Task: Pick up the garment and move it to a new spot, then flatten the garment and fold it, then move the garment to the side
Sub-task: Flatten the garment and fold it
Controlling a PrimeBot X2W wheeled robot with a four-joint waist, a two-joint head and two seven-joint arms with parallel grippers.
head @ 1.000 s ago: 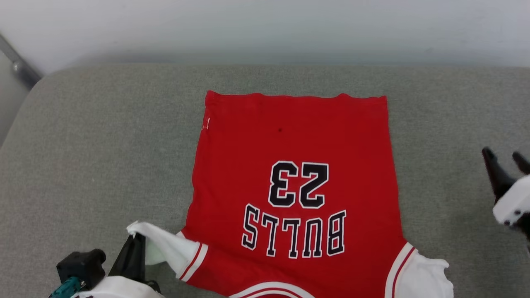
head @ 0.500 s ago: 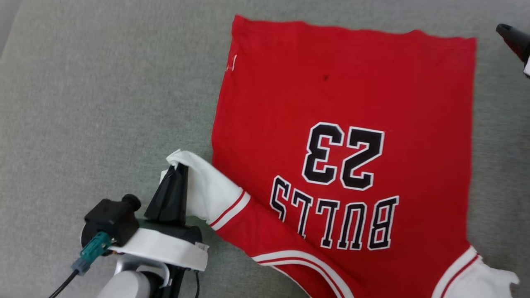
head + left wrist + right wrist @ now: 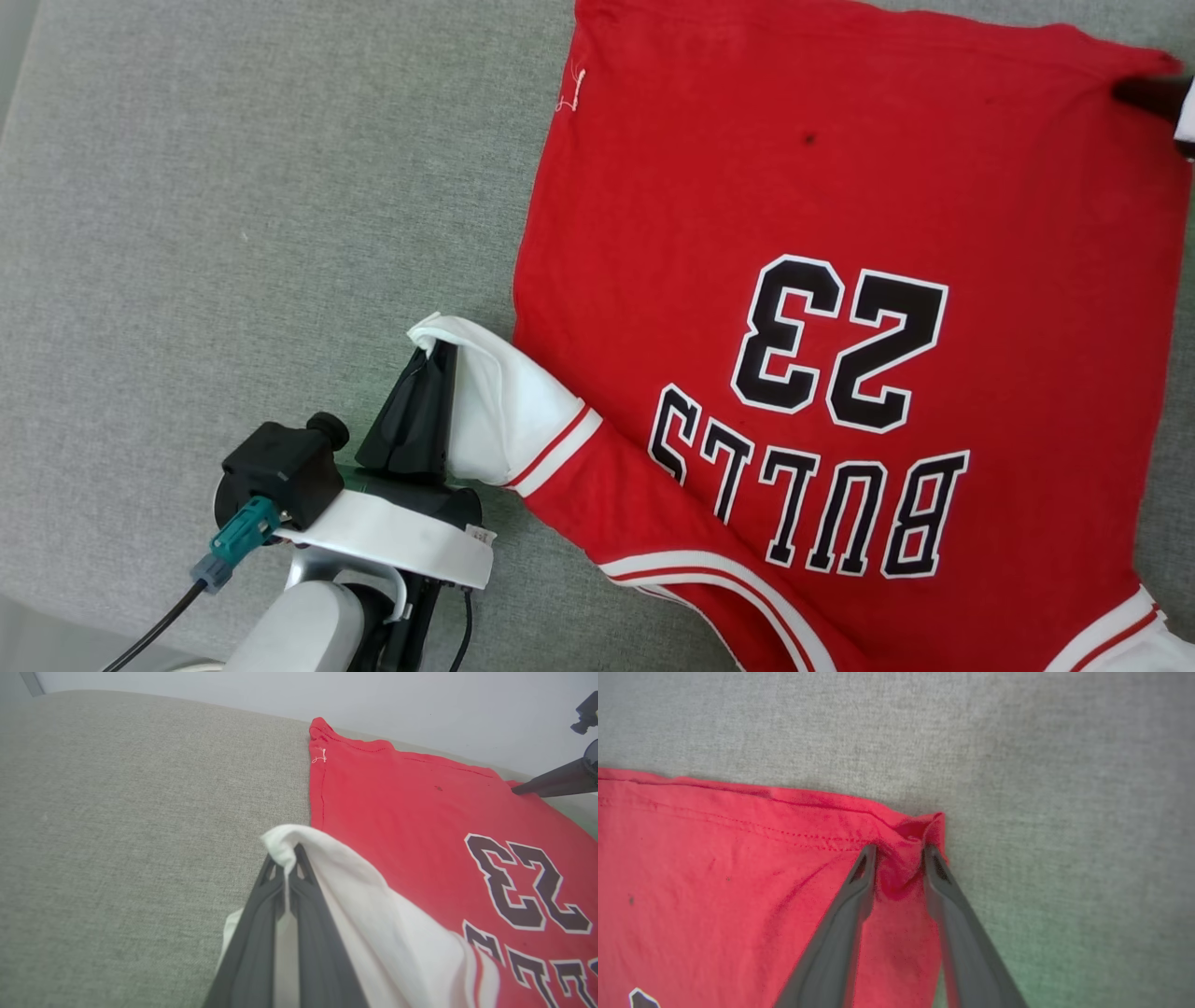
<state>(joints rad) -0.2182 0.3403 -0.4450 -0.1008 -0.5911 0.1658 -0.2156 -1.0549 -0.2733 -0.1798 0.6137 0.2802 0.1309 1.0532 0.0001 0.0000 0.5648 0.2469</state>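
Flattening, we judge: our left gripper (image 3: 434, 364) is clamped on the white sleeve (image 3: 509, 415) of the jersey (image 3: 822, 187), spread print-up on the grey cushion (image 3: 233, 233). Our right gripper (image 3: 900, 851) straddles its far hem corner (image 3: 920, 828), fingers apart. Next calls for a pinch and outward pull.

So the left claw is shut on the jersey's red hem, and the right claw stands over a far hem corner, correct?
Not quite: the left claw is shut on the white sleeve of the jersey, not its red hem, as the left wrist view shows. The right claw does stand over a far hem corner.
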